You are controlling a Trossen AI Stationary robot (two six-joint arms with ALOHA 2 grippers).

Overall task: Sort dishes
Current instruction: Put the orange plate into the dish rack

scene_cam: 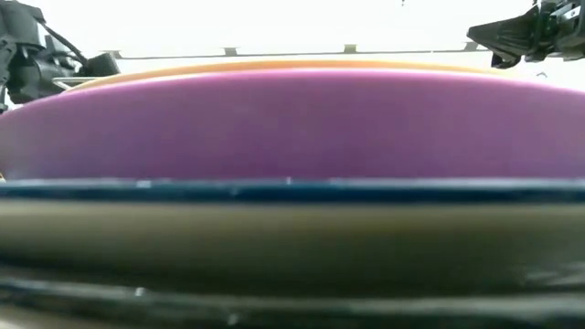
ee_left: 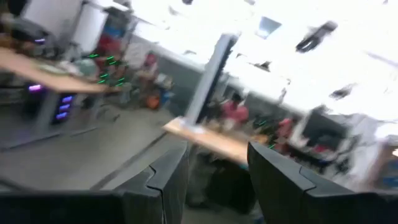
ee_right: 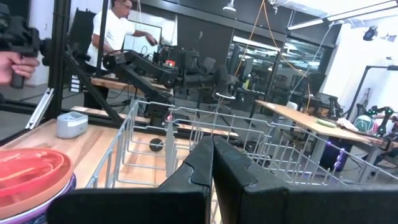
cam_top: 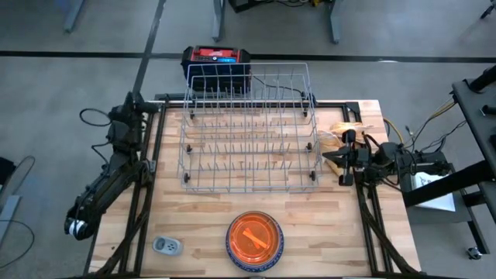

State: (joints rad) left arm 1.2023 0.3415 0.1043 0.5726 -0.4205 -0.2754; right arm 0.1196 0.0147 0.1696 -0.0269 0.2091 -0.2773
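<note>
The dishes stand in one stack (cam_top: 254,240) at the table's near edge, in the middle: a translucent orange dish (cam_top: 254,232) lies on top, with a blue rim below it. The low view shows the stack close up: a purple plate (scene_cam: 292,128) on a blue one (scene_cam: 292,190), with brown and dark ones beneath. The stack also shows in the right wrist view (ee_right: 31,171). My left gripper (ee_left: 214,186) is open and empty, off the table's left side (cam_top: 76,226). My right gripper (ee_right: 212,165) is shut and empty at the table's right edge (cam_top: 338,159), beside the rack.
A wire rack (cam_top: 249,132) stands on the far half of the table, with a red and black box (cam_top: 217,58) behind it. A small grey-white device (cam_top: 167,246) lies near the front left. A person stands and a hand (ee_right: 12,62) shows in the room beyond.
</note>
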